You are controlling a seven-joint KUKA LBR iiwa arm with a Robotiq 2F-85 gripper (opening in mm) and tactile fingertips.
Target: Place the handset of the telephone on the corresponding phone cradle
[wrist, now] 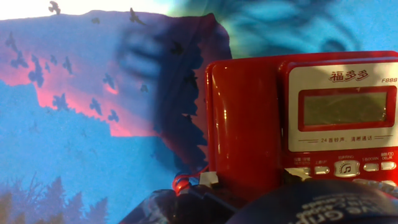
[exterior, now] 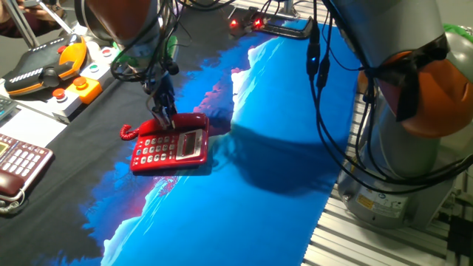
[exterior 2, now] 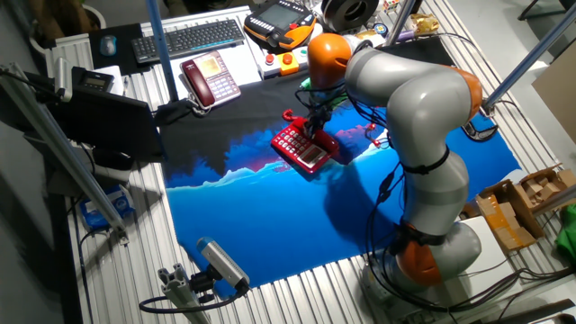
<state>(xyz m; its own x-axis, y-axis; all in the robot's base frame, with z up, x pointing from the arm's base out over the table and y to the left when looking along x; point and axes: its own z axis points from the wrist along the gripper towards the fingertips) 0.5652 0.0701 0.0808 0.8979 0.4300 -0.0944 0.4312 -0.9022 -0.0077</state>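
Observation:
The red telephone (exterior: 171,150) lies on the blue cloth, with pale buttons and a grey display (wrist: 346,107). The glossy red handset (exterior: 140,131) lies along the phone's far edge, on the cradle, which it hides. In the hand view it is the broad red strip (wrist: 244,118) left of the display. Its coiled cord (wrist: 180,184) shows at the bottom. My gripper (exterior: 165,118) comes down on the middle of the handset, one finger on each side, closing on it. The other fixed view shows the phone (exterior 2: 301,149) and my gripper (exterior 2: 315,130) over it.
A dark maroon phone (exterior: 16,164) with pale keys sits at the left edge, also in the other fixed view (exterior 2: 210,76). An orange teach pendant (exterior: 48,68) and a button box (exterior: 77,90) stand behind. A keyboard (exterior 2: 193,38) lies at the back. Cables (exterior: 319,66) hang from the arm.

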